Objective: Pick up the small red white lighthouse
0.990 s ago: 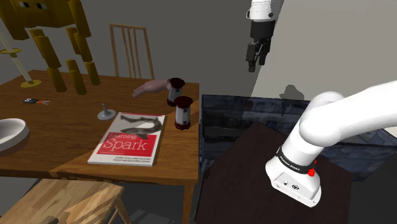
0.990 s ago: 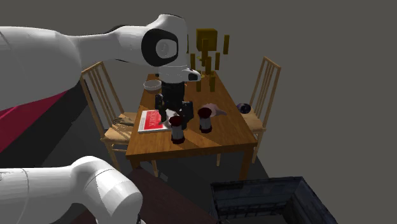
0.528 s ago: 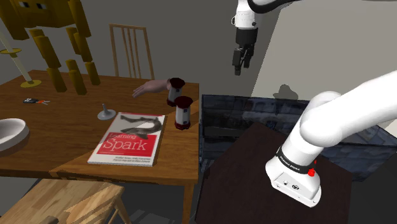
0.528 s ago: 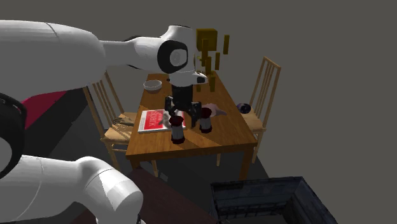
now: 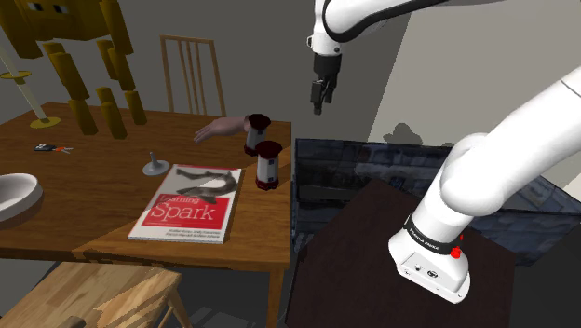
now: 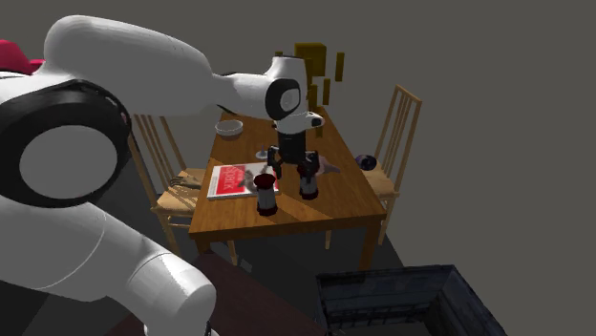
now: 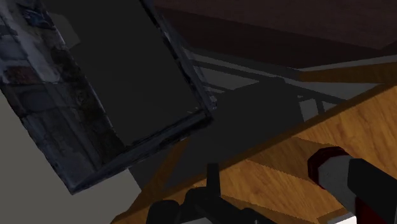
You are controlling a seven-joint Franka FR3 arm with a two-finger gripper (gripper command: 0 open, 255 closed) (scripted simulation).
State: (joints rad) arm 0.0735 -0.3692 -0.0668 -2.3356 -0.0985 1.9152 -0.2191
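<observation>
Two small lighthouses with dark red caps and white bodies stand near the table's edge closest to the arm. The nearer lighthouse [image 5: 268, 165] [image 6: 266, 194] is beside the book; the farther lighthouse [image 5: 253, 134] [image 6: 308, 179] is just behind it. My gripper [image 5: 318, 101] [image 6: 287, 170] hangs open, high above and towards the shoulder view's right of both, over the table's edge, holding nothing. In the wrist view one lighthouse [image 7: 332, 173] lies on the wooden table [image 7: 286, 172], off to one side of the hand.
A red "Spark" book [image 5: 187, 203], a small grey stand [image 5: 154, 167], a pink hand-shaped object [image 5: 218, 129] and a white bowl [image 5: 15, 194] lie on the table. A dark open bin [image 5: 372, 166] sits beside the arm's stand. Chairs [image 5: 190, 73] surround the table; yellow blocks [image 5: 88, 56] hang above.
The arm has swung towards the shoulder view's left, carrying the gripper from above the bin to the table's edge. The lighthouses have not moved.
</observation>
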